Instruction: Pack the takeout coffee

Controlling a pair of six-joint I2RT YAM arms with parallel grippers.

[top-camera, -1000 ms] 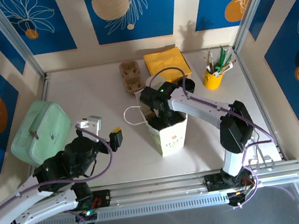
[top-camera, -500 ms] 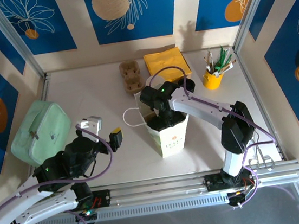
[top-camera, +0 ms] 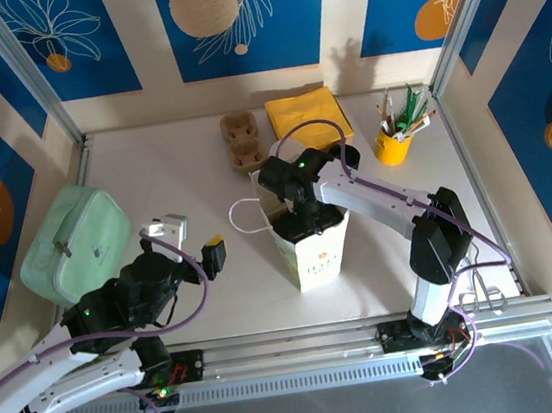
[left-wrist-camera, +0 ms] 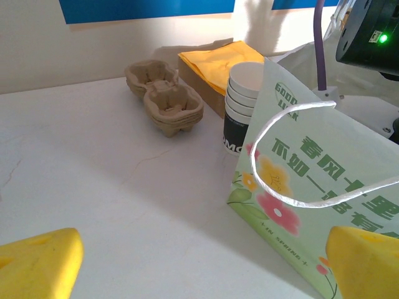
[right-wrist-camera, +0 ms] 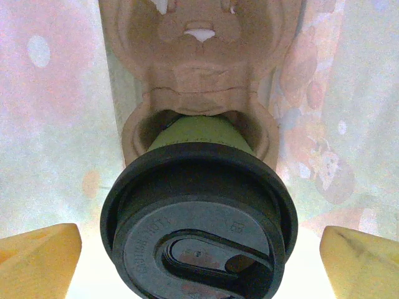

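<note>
While the right gripper (right-wrist-camera: pixel 199 265) is hanging inside the tall flowered paper bag (top-camera: pixel 315 258), its yellow fingers (right-wrist-camera: pixel 37 261) spread wide and gripping nothing, the takeout coffee (right-wrist-camera: pixel 199 208), a small paper cup with a round black plastic lid, is sitting in a brown pulp carrier (right-wrist-camera: pixel 199 75) down there. I think a crooked lift could be hooking the lid or the bag wall and tipping it, because the left gripper (left-wrist-camera: pixel 199 268), also spread apart, is steadying nothing.

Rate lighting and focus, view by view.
Top external: evenly lit, sharp. Left wrist: paper bag crisp, yellow fingertips at the bottom corners blurred. Right wrist: light glows through the bag walls, washing them pale; the black lid looks dark.
</note>
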